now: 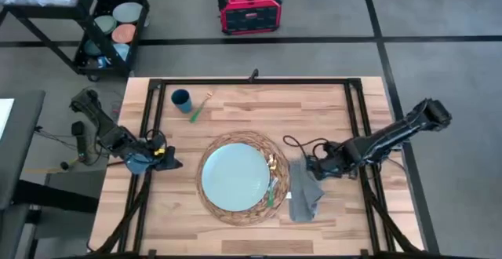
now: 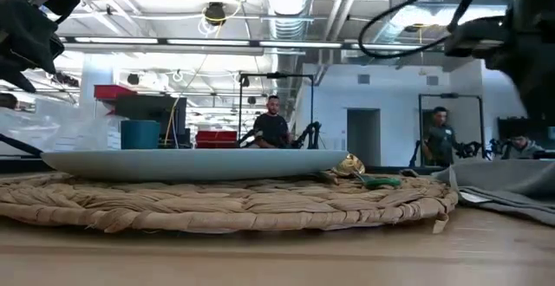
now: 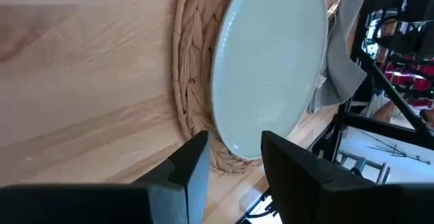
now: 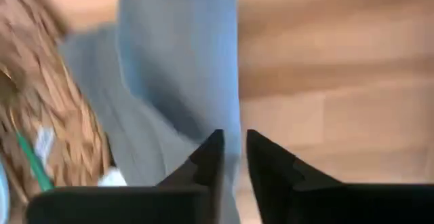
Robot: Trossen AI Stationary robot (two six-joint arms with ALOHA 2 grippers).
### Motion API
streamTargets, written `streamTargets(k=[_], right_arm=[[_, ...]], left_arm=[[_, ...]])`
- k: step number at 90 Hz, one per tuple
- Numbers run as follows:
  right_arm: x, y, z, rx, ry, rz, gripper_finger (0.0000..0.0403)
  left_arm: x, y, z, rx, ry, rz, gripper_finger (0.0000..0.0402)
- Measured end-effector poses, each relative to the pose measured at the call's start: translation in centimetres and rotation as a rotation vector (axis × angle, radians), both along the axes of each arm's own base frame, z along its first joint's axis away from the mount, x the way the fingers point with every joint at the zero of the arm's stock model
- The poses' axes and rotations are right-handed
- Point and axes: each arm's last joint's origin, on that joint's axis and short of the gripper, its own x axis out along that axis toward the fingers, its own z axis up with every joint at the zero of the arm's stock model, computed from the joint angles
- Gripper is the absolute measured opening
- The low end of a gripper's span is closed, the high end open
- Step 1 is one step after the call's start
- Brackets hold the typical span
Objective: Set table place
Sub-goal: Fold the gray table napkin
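Wooden tabletop [image 1: 235,110] planks carry the straw mat [image 1: 210,206] with the blue plate [image 1: 235,177], while the grey napkin [image 1: 304,196] beside it is met by the right gripper [image 1: 308,165], fingers slightly apart, and the left gripper [image 1: 172,162], fingers apart, is held near the mat's other side.

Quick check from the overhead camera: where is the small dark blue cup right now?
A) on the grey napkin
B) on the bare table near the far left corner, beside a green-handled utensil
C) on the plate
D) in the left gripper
B: the cup stands on the table planks beside a green-handled utensil, apart from the woven mat and plate.
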Motion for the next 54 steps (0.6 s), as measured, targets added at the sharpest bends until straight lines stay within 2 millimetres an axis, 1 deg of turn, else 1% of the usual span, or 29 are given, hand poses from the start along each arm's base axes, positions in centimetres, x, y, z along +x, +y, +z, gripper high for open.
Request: streamTargets(k=[4, 15, 25, 36, 54], right_arm=[[0.4, 0.4, -0.3, 0.008, -0.014, 0.007, 0.0006], [1.1, 1.8, -1.6, 0.021, -0.002, -0.006, 0.0006], [0.7, 3.1, -2.6, 0.069, 0.089, 0.013, 0.0001], [0.1, 3.7, -2.9, 0.094, 0.156, 0.032, 0.0], [0.3, 4.0, -2.9, 0.11, 0.13, 0.043, 0.0]], left_arm=[[0.0, 0.0, 0.0, 0.0, 0.0, 0.0, 0.0119], [0.0, 0.0, 0.0, 0.004, 0.005, 0.0, 0.0119], [0.0, 0.0, -0.1, 0.005, 0.007, 0.0, 0.0119], [0.0, 0.0, -0.1, 0.005, 0.007, 0.001, 0.0119], [-0.1, 0.1, -0.1, -0.003, 0.009, 0.009, 0.0119]])
